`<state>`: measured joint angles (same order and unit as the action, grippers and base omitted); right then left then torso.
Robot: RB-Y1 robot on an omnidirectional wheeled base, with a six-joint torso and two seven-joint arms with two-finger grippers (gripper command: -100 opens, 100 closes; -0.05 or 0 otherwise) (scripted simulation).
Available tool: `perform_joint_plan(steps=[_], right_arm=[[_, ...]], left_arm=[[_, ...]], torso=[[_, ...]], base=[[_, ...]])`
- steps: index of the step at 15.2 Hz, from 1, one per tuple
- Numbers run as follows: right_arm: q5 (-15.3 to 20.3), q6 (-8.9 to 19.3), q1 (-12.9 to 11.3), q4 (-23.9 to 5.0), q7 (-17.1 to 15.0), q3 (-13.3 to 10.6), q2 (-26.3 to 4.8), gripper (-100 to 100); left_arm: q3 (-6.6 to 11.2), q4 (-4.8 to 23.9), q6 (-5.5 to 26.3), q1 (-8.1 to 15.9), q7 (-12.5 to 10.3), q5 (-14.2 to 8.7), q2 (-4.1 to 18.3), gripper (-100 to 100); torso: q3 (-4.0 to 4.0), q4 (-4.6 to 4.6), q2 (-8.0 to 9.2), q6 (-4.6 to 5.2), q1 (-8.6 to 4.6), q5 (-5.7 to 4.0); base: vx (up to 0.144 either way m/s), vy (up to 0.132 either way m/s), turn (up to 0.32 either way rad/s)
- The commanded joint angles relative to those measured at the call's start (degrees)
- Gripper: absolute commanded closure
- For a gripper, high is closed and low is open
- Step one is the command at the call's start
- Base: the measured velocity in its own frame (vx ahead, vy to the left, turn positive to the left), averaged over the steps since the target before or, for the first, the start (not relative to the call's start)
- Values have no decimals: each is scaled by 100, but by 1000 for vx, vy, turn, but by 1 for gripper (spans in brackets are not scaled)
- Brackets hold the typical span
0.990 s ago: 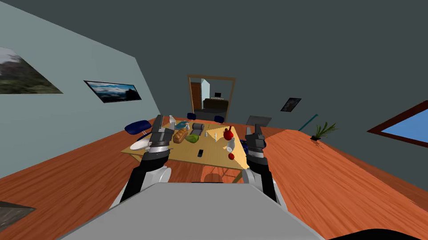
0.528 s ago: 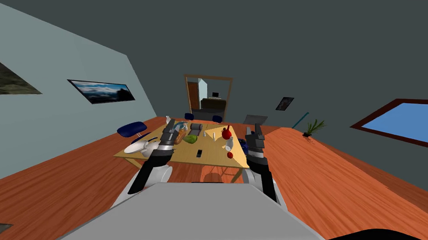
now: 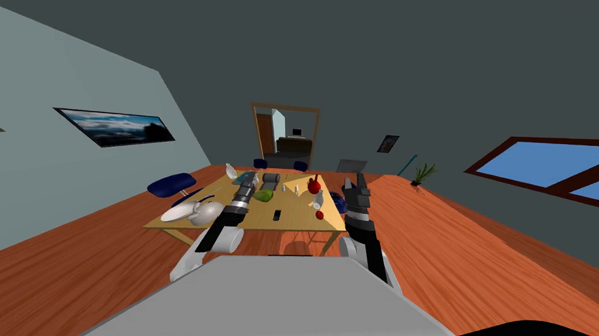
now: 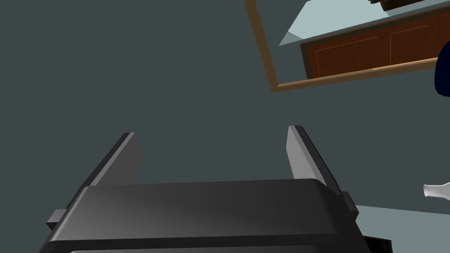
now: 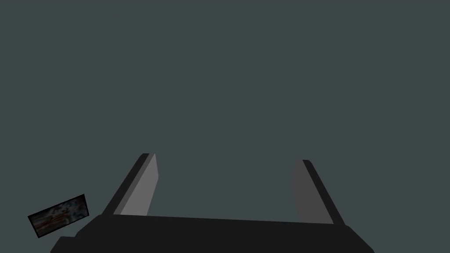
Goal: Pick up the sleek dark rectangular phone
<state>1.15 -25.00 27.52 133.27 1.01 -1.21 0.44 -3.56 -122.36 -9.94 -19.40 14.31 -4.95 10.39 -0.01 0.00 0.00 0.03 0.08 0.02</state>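
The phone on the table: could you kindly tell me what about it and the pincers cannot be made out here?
Phone: too small in the head view to tell its thickness or which face is up.
Left pincer: open; its wrist view faces a wall, so its height above the table cannot be judged.
Small white items beside the red object: too small in the head view to name.

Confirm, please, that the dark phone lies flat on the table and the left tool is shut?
Not quite: the left tool is open, fingers apart and empty, as the left wrist view shows. The phone does lie flat on the table.
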Motion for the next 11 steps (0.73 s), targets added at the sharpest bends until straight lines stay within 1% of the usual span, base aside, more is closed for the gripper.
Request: perform_joint_plan(steps=[1, 2, 3, 4, 5, 6, 7, 8, 9, 10, 11], right_arm=[[0, 0, 0, 0, 0, 0, 0, 0], [0, 0, 0, 0, 0, 0, 0, 0], [0, 0, 0, 0, 0, 0, 0, 0], [0, 0, 0, 0, 0, 0, 0, 0], [0, 0, 0, 0, 0, 0, 0, 0], [0, 0, 0, 0, 0, 0, 0, 0], [0, 0, 0, 0, 0, 0, 0, 0], [0, 0, 0, 0, 0, 0, 0, 0], [0, 0, 0, 0, 0, 0, 0, 0], [0, 0, 1, 0, 0, 0, 0, 0], [0, 0, 0, 0, 0, 0, 0, 0]], left_arm=[[22, 215, 121, 87, 65, -18, 70, -100], [36, 388, 319, 233, 173, -29, 135, -100], [36, 479, 319, 233, 173, -29, 135, -100], [36, 479, 319, 233, 173, -29, 135, -100], [51, 715, 527, 386, 288, -40, 196, -100], [51, 757, 527, 386, 288, -40, 196, -100], [66, 939, 731, 546, 407, -52, 252, -100], [66, 1048, 744, 546, 407, -52, 252, -100], [66, 1048, 744, 546, 407, -52, 252, -100], [82, 1286, 942, 712, 532, -64, 302, -100], [82, 1349, 969, 712, 532, -64, 302, -100]], torso=[[0, 0, 0, 0, 0, 0], [0, 0, 0, -1, 0, 0], [0, 0, 1, 0, 1, 0], [0, 0, 0, 0, 2, 0], [0, 0, 0, -2, 2, 0], [0, 0, 0, -1, 1, 0], [0, 0, -1, 0, 1, 0], [-1, 0, -1, 1, 2, 0], [0, 0, 0, -1, 3, 1], [0, 0, 0, -3, 2, 0], [0, 0, -1, 1, 2, 0]], base=[[-8, 15, -102], [-10, 19, -137], [-9, 24, -132], [-6, 19, -48], [-5, 15, -103], [-7, 18, -118], [-9, 22, -168], [-8, 26, -146], [-8, 20, -43], [-12, 16, -113], [-12, 18, -134]])
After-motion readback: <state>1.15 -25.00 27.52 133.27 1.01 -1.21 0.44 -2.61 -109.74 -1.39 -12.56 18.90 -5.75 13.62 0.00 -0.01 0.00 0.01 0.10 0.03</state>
